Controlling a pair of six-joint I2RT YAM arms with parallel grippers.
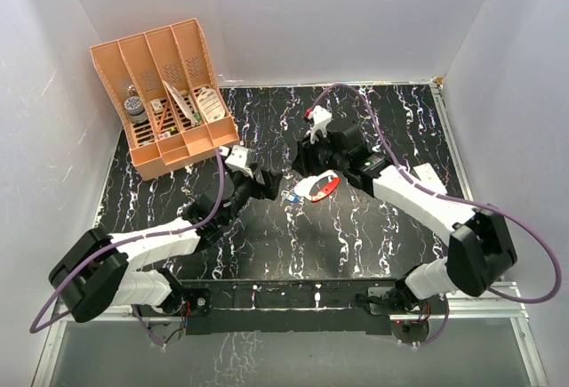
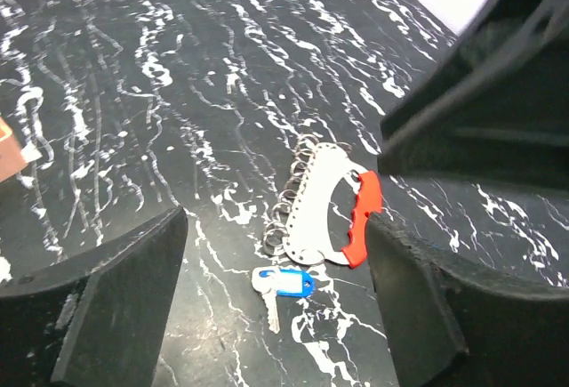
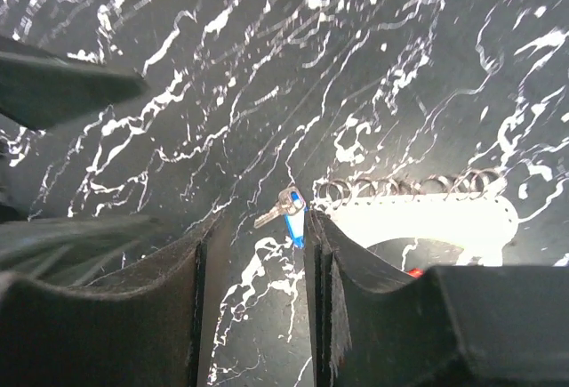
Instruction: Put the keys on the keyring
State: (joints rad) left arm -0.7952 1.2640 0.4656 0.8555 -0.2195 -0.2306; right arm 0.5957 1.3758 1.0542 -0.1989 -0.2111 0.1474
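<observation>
Marbled black tabletop (image 2: 178,93) bears the flat red-and-pale D-shaped keyring (image 2: 324,205) beside a tiny blue-headed metal key (image 2: 283,283); we see left pincer (image 2: 280,227) and right pincer (image 3: 264,227) spread.

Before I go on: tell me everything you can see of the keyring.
The keyring lies flat on the table; nothing grips it. It is a D-shaped loop, with a pale, flat curved plate on one side and a notched red grip on the other, seemingly metal and plastic. A row of small wire rings hangs through holes along the pale edge. The key lies close by one end, apparently not attached.
</observation>
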